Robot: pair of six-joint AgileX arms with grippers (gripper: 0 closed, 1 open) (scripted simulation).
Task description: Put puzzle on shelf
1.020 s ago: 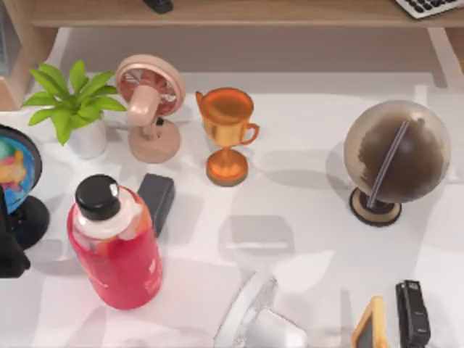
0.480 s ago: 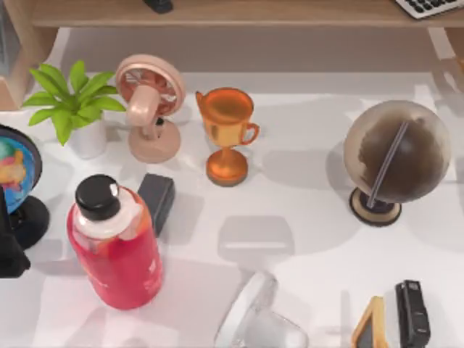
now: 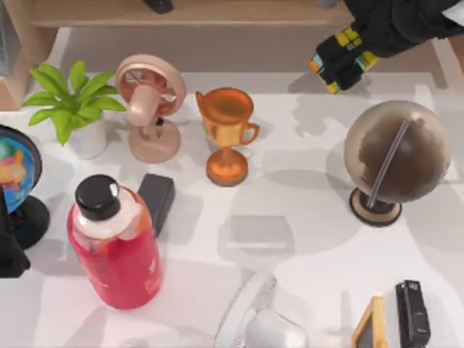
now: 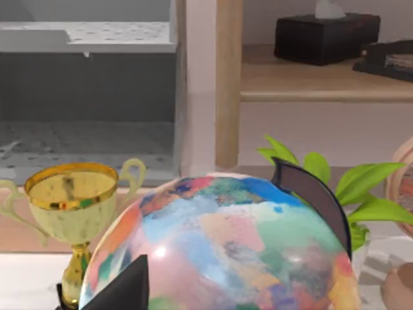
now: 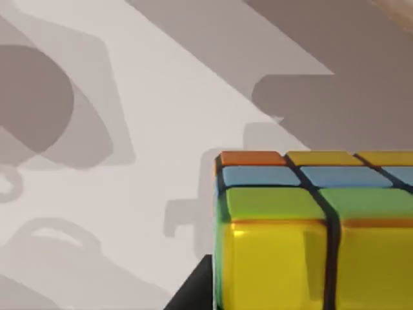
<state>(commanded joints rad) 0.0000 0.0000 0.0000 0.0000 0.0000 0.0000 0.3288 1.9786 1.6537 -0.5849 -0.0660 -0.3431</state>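
Note:
The puzzle point(image 3: 345, 38), a small cube of yellow, green, blue and orange squares, hangs in the air at the back right, just in front of the shelf's edge. My right gripper point(image 3: 339, 61) is shut on it, with black fingers across its middle. In the right wrist view the puzzle point(image 5: 316, 226) appears close up above the white tabletop. The shelf point(image 3: 232, 13) is a light-brown wooden board along the back. My left arm point(image 3: 9, 250) sits parked at the left edge beside the coloured globe point(image 4: 219, 252).
On the table stand a brown globe point(image 3: 395, 156) under the right arm, an orange trophy point(image 3: 227, 130), a pink fan point(image 3: 151, 101), a plant point(image 3: 72, 105), a red bottle point(image 3: 116, 246) and a black box point(image 3: 156, 199). A stapler point(image 3: 412, 312) lies front right.
My right arm has come into the top view at the back right, carrying the puzzle near the shelf's front edge. The objects on the table have not moved.

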